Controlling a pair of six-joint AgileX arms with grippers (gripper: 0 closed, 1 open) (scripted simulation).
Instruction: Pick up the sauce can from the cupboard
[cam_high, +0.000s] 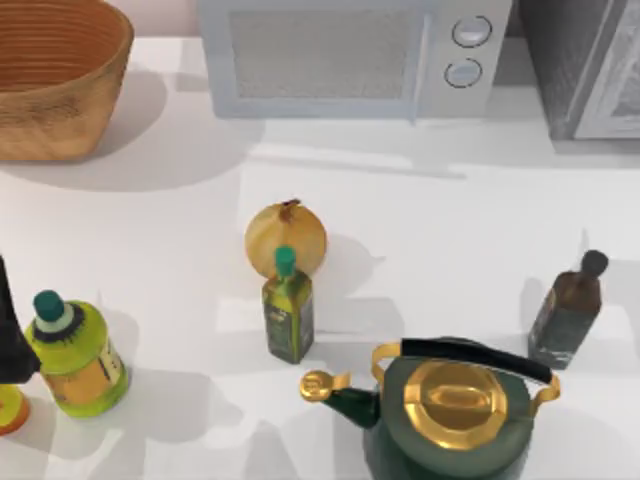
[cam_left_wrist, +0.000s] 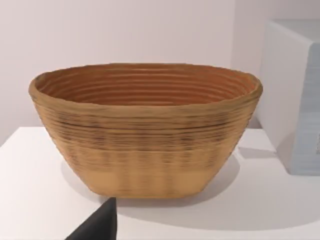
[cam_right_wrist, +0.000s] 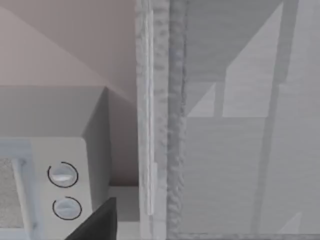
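I am looking at the cupboard (cam_high: 585, 70) standing at the table's far right corner, just beside the microwave (cam_high: 350, 55), and my right wrist camera is facing its pale door panel (cam_right_wrist: 240, 125) up close. For either gripper, I cannot tell whether it is wide or narrow. My left wrist camera is facing the wicker basket (cam_left_wrist: 145, 130).

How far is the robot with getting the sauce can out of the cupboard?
Nothing looks done yet. The cupboard stands at the table's back right corner, right of the microwave, and its door panel looks closed in the right wrist view, which faces it closely. So approaching the cupboard seems in hand. Opening it, finding the can and lifting it out are left.
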